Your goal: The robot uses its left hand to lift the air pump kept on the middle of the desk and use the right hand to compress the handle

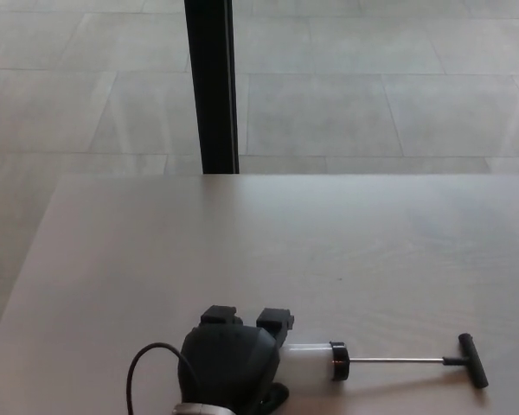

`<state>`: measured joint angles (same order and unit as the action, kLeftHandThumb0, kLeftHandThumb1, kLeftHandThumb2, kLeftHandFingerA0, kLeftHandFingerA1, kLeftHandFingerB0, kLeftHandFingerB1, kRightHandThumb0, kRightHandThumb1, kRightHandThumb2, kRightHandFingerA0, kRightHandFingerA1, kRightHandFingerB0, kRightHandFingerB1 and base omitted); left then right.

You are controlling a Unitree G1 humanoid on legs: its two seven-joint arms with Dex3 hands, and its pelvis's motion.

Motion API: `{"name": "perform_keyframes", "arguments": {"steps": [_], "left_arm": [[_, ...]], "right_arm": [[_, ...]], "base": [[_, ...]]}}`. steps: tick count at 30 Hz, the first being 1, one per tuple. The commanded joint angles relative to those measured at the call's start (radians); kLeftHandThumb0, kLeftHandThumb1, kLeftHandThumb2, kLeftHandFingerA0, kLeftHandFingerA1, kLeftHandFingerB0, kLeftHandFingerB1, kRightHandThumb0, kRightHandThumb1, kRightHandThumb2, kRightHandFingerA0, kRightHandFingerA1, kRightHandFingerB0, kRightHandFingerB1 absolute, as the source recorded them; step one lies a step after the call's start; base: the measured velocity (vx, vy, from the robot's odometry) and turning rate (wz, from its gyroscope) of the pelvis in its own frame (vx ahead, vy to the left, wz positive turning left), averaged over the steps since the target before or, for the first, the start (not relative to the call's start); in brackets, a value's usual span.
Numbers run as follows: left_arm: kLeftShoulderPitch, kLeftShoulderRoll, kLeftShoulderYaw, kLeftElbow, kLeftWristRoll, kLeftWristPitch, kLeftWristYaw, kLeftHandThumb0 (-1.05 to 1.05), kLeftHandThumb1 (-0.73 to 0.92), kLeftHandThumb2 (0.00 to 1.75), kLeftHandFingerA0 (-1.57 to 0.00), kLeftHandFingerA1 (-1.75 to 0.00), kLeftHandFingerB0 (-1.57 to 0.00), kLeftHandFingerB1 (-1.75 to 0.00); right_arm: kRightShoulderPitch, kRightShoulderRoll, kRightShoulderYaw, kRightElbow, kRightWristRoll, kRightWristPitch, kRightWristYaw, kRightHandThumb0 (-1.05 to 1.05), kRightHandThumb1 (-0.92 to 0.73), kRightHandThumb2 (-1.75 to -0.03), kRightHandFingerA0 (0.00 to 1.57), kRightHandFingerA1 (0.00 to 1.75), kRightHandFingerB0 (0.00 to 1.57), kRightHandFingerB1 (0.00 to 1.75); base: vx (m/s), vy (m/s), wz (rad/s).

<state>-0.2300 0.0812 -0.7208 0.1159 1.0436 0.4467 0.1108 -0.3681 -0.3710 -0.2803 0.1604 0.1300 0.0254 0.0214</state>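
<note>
The left hand [233, 367] sits at the near edge of the desk [268, 233], at the clear barrel of the air pump [329, 361], not closed around it. Reaching over the barrel end leaves the rod and T-handle [471, 360] free, stretched out to the hand's right for the other hand, which is not in view. Beyond the hand, a dark post [212, 86] rises from the tiled floor [372, 95]

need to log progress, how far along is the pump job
Done: the left hand is at the air pump's clear barrel near the desk front edge. In hand: reaching over it. Left: the right hand is not in view, and the T-handle is fully extended, uncompressed.
</note>
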Motion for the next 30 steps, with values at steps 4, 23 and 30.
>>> {"name": "perform_keyframes", "arguments": {"steps": [4,23,30], "left_arm": [[-0.037,0.075,-0.038,-0.024,0.056,-0.004,-0.163,-0.49,0.68,0.6,-0.57,-0.72,-0.36,-0.41],[-0.002,0.093,0.015,0.03,0.08,0.021,-0.1,-0.28,0.81,0.65,-0.81,-1.63,-0.68,-0.75],[0.049,0.066,0.049,0.031,0.02,-0.068,-0.004,-0.23,0.76,0.73,-0.77,-1.75,-0.76,-1.08]], "right_arm": [[-0.004,-0.017,-0.011,-0.016,-0.01,0.003,0.013,-0.54,-0.8,-0.64,0.45,0.54,0.56,0.41],[0.015,-0.04,-0.048,-0.015,-0.037,-0.003,-0.003,-0.59,-0.83,-0.66,0.49,0.56,0.56,0.42],[0.037,-0.021,-0.053,-0.026,-0.035,-0.01,0.0,-0.57,-0.83,-0.66,0.49,0.56,0.57,0.43]], "base": [[0.0,0.0,0.0],[0.0,0.0,0.0],[0.0,0.0,0.0]]}}
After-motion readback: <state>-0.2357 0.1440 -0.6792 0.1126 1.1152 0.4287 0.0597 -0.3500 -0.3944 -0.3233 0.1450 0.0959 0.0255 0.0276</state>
